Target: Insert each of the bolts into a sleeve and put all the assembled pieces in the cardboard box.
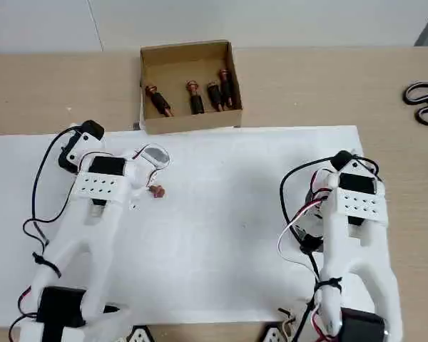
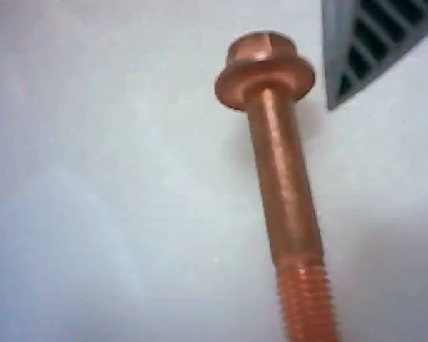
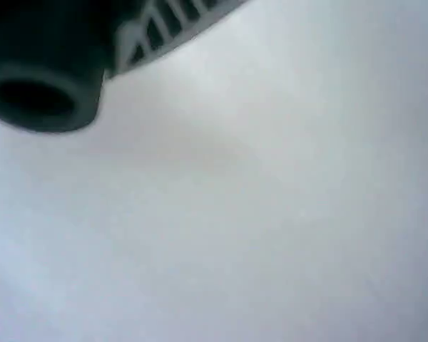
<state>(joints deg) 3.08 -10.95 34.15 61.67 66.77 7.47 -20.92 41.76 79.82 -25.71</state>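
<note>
A copper bolt (image 2: 282, 185) lies on the white sheet (image 1: 228, 228), head away from the left wrist camera; its head (image 1: 157, 191) shows beside the left arm. My left gripper (image 1: 154, 174) stands open over it, one grey ribbed finger (image 2: 374, 43) just off the head without touching. A black sleeve (image 3: 39, 92), hollow end facing the right wrist camera, sits against a ribbed finger (image 3: 171, 28) of my right gripper, which is shut on it low over the sheet. The right arm (image 1: 357, 203) covers that gripper from above. The cardboard box (image 1: 187, 122) holds several assembled pieces (image 1: 197, 98).
The box stands at the sheet's far edge, between the arms and nearer the left one. Scissors (image 1: 424, 102) lie on the bare wooden table at the far right. Loose cables (image 1: 299, 214) hang beside the right arm.
</note>
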